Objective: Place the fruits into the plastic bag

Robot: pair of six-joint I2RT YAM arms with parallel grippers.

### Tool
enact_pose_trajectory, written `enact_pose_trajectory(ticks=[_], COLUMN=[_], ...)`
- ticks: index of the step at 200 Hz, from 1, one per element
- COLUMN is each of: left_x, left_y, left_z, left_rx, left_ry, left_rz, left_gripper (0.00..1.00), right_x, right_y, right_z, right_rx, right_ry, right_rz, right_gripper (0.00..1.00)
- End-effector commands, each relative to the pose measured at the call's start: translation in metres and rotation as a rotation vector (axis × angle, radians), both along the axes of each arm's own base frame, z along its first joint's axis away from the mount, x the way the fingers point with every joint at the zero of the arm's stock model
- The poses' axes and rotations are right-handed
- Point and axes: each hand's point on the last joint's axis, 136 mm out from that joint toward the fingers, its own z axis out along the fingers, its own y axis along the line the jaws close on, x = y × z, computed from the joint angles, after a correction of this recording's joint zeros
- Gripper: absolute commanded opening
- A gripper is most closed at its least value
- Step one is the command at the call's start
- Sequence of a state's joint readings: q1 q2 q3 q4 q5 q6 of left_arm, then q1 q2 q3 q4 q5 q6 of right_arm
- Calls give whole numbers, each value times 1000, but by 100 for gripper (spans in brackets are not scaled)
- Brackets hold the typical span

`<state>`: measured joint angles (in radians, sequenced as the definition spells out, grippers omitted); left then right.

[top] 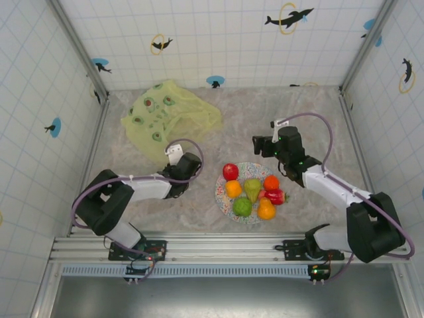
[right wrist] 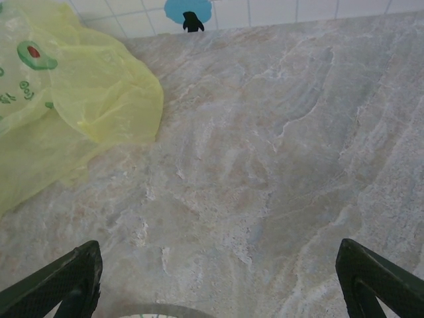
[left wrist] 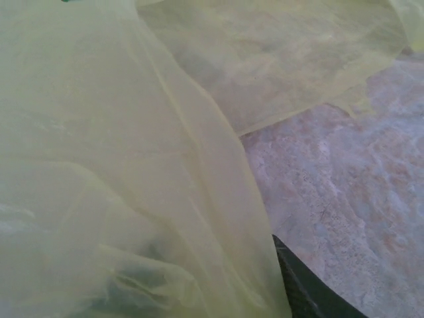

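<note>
Zero fruits [top: 252, 190] bagged so far. Over on the left, the bag [top: 169, 116] lies crumpled on the worktop [top: 318, 119] with the left gripper [top: 175, 155] nosed into its near edge. Can't tell if it's pinching the film. All seven fruits sit on the plate [top: 220, 197] in the middle. The right gripper [right wrist: 218, 245] hangs just past it, spread wide, empty. Looks like the bag-opening step to me. Next up, the mouth needs lifting before anything gets picked.
</note>
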<state>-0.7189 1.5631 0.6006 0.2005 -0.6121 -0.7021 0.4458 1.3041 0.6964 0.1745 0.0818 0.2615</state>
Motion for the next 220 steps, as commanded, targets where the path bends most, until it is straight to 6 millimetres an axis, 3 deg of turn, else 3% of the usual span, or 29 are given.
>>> enact_pose_trajectory(ticks=[1, 17, 35, 81, 113, 170, 208, 220], left_x=[0, -13, -29, -58, -66, -71, -73, -73], left_y=[-7, -15, -18, -17, -18, -22, -23, -24], left_z=[12, 19, 31, 65, 83, 84, 79, 80], left_rx=[-16, -46, -63, -79, -135, -166, -184, -186], left_ry=[-36, -18, -5, -6, -49, -42, -33, -36], left_rz=[-71, -174, -267, -408, -433, -453, -458, -459], left_gripper=[26, 10, 0, 0, 0, 0, 0, 0], right_x=[4, 3, 4, 12, 16, 31, 49, 56], right_y=[10, 20, 36, 89, 127, 169, 172, 175], right_z=[6, 9, 18, 20, 14, -25, -61, -72], right_rx=[-72, -109, -161, -377, -378, -386, -412, -426], right_ry=[-42, -85, -162, -254, -254, -161, -130, -117], right_rz=[84, 160, 249, 452, 553, 645, 590, 584], right_gripper=[88, 84, 83, 84, 90, 91, 85, 79])
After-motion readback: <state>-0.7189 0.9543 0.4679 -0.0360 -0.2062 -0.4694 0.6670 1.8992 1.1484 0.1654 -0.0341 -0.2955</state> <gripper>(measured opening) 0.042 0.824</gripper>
